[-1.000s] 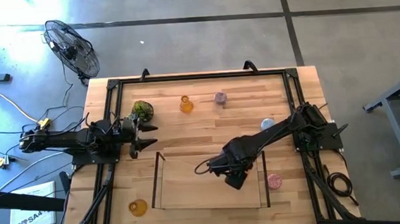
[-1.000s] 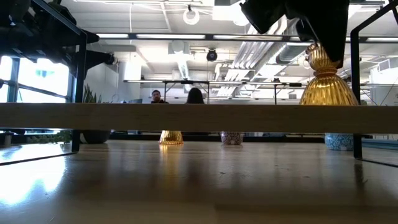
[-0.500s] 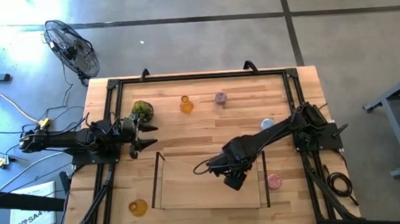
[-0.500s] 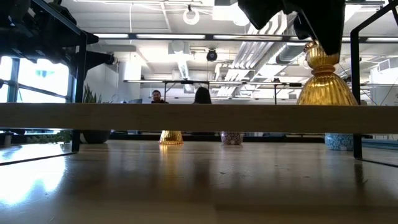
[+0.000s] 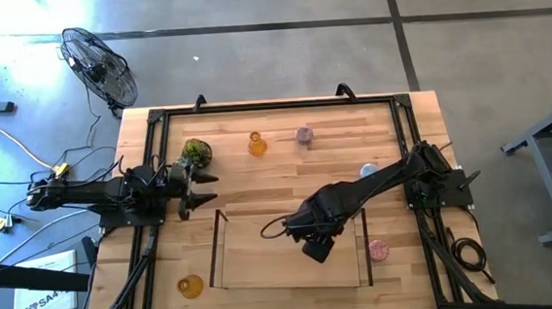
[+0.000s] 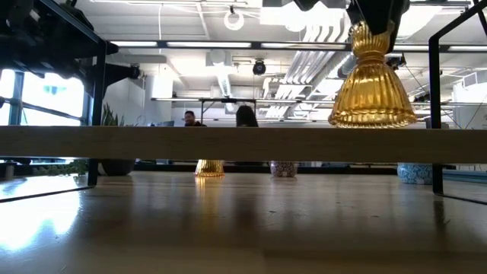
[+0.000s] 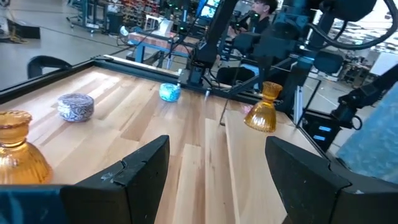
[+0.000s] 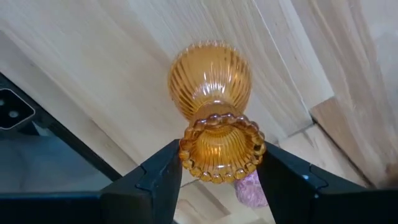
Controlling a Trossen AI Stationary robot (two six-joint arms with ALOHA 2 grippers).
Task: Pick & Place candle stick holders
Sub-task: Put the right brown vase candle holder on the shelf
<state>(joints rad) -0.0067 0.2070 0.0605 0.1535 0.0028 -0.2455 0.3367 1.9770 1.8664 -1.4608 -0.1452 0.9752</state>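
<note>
A wooden table (image 5: 287, 173) is seen from above, with a dark arm at each side. The right gripper (image 8: 217, 163) is closed on the beaded neck of a ribbed amber holder (image 8: 211, 87), which is held clear of the wood – in the low view the amber holder's flared base hangs above a long wooden rail (image 6: 152, 143). From above, this gripper is placed over a raised wooden shelf (image 5: 264, 267) at the near middle of the table. The left gripper (image 7: 214, 162) is parked at the table's left edge, its fingers spread with nothing between them – a green potted plant (image 5: 196, 152) lies just beside it. A second amber holder (image 5: 256, 143) and a mauve holder (image 5: 304, 134) stand toward the far edge. A light blue holder (image 5: 369, 170) sits near the right arm, a pink holder (image 5: 378, 251) just right of the shelf, and a third amber holder (image 5: 190, 286) at the near left.
</note>
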